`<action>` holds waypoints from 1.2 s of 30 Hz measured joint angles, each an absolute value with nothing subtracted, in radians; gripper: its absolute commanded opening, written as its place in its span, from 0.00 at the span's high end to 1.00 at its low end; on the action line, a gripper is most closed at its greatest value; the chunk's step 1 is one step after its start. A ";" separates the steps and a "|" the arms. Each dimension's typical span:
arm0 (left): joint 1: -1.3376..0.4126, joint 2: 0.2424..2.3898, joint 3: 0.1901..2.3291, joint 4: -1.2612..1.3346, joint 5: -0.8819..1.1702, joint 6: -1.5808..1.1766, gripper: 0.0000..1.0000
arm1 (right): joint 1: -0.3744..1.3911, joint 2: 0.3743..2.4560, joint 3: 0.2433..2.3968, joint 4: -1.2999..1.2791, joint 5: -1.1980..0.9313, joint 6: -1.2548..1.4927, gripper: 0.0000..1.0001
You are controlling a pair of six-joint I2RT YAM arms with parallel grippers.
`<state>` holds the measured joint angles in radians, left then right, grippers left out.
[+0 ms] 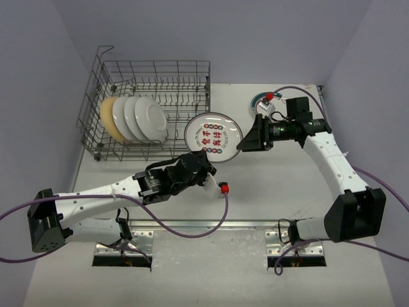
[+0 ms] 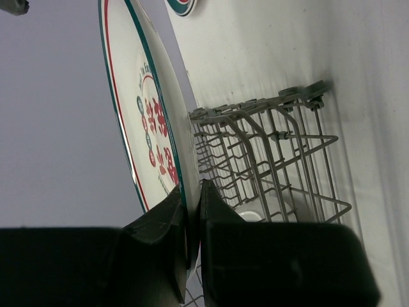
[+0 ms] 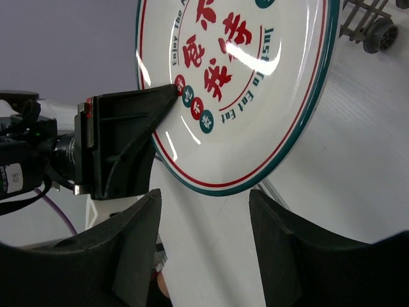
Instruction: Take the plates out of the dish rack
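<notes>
We see the left pincer (image 2: 190,206) pinching the printed plate (image 1: 213,135) by its rim; the right pincer (image 3: 204,203), spread, faces the opposite edge. More plates (image 1: 137,118) stand in the dish rack (image 1: 153,69).

The left pincer (image 2: 190,211) was clamped on the rim of a plate (image 2: 144,109), one dark finger (image 2: 160,220) on its printed face and the other on its white back. The plate bore teal and red rings and red characters. Beyond it, the grey wire rack (image 2: 268,160) stood on the pale worktop (image 2: 268,45). A second plate (image 2: 181,5) showed only its edge, farther off.
</notes>
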<state>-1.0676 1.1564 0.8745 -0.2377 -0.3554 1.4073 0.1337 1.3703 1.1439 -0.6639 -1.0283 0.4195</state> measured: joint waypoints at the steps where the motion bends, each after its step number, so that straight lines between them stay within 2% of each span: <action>1: -1.068 1.156 0.875 -0.238 -0.355 1.406 1.00 | 0.134 1.370 1.144 -0.657 -1.031 0.428 0.42; 9: -1.068 1.156 0.875 -0.237 -0.347 1.406 1.00 | 0.134 1.476 1.192 -0.647 -0.986 0.473 0.48; 12: -1.071 1.156 0.867 -0.231 -0.347 1.407 1.00 | 0.134 1.536 1.242 -0.651 -0.947 0.483 0.62; 15: -1.080 1.156 0.844 -0.215 -0.348 1.409 0.98 | 0.134 1.561 1.282 -0.659 -0.914 0.490 0.89; 17: -1.086 1.156 0.831 -0.192 -0.358 1.409 0.89 | 0.133 1.561 1.296 -0.660 -0.885 0.494 1.00; 19: -1.088 1.156 0.829 -0.168 -0.364 1.409 0.72 | 0.131 1.562 1.303 -0.660 -0.868 0.499 1.00; 20: -1.089 1.156 0.829 -0.159 -0.364 1.408 0.68 | 0.131 1.562 1.304 -0.660 -0.866 0.499 1.00; 24: -1.095 1.156 0.828 -0.145 -0.363 1.400 0.66 | 0.133 1.562 1.304 -0.662 -0.860 0.498 1.00; 25: -1.095 1.156 0.828 -0.143 -0.363 1.398 0.60 | 0.133 1.562 1.304 -0.663 -0.859 0.498 1.00; 27: -1.095 1.155 0.828 -0.135 -0.364 1.395 0.32 | 0.132 1.562 1.304 -0.664 -0.857 0.497 1.00; 30: -1.095 1.152 0.824 -0.119 -0.374 1.381 0.05 | 0.120 1.563 1.304 -0.666 -0.860 0.495 1.00; 31: -1.095 1.149 0.822 -0.113 -0.378 1.378 0.00 | 0.111 1.565 1.305 -0.668 -0.863 0.495 1.00; 36: -1.094 1.126 0.819 -0.095 -0.394 1.336 0.00 | -0.005 1.612 1.331 -0.673 -0.889 0.497 1.00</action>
<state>-1.0945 1.1258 0.8190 -0.0952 -0.3938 1.3362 -0.0053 1.6116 1.3313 -0.6733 -0.8890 0.4969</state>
